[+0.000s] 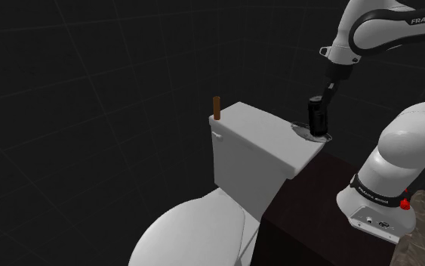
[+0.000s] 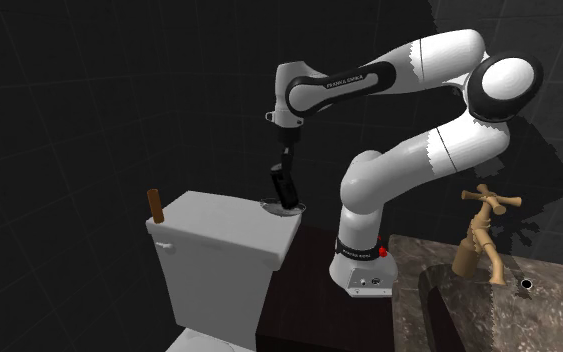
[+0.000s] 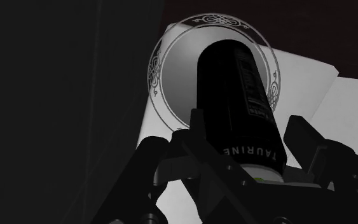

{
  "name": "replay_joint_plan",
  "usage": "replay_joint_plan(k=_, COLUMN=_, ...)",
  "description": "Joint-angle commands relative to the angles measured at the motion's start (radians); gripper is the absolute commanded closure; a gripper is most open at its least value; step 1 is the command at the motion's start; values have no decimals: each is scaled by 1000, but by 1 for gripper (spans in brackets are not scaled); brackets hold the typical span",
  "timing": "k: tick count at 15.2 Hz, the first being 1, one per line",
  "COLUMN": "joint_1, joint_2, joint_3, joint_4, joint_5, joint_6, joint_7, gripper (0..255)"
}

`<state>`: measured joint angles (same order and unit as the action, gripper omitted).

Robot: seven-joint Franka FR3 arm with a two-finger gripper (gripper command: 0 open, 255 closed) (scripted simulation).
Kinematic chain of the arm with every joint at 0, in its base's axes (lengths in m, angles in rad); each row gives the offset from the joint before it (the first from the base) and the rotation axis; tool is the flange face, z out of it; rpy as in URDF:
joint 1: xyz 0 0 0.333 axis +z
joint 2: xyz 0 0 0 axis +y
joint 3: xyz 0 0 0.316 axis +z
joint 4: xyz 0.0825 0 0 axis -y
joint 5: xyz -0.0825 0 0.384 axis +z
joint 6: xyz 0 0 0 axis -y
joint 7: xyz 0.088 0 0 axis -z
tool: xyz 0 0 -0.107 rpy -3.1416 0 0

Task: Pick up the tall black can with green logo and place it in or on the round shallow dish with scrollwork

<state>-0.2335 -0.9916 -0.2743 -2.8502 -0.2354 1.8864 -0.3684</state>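
1. Peg (image 1: 217, 108): brown, upright on the tank's far corner, at the shoulder view's left.
2. Tank (image 1: 252, 143): white toilet tank. Its lid carries the dish at the end nearest your arm.
3. Dish (image 3: 163, 95): round, shallow, with a scrollwork rim. It lies flat on the lid.
4. Can (image 1: 318, 117): black and tilted, its lower end over the dish. You cannot tell whether they touch.
5. Gripper (image 1: 322, 102): your fingers clasp the can's upper part, closed to its width.
6. Stand (image 1: 309, 204): dark box beside the toilet.

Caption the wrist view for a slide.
Gripper clasps the black can over the scrollwork dish on the white toilet tank.
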Motion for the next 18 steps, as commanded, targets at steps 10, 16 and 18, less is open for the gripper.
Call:
replay_joint_plan(k=10, joint_1=14, joint_2=-13, joint_3=29, joint_4=121, joint_5=30, joint_6=-132, joint_7=-3, gripper=0)
replay_joint_plan(k=16, joint_1=14, joint_2=-13, joint_3=29, joint_4=121, joint_5=30, joint_6=-132, joint_7=-3, gripper=0)
replay_joint_plan(k=18, joint_1=14, joint_2=-13, joint_3=29, joint_4=120, joint_5=30, joint_6=-132, joint_7=-3, gripper=0)
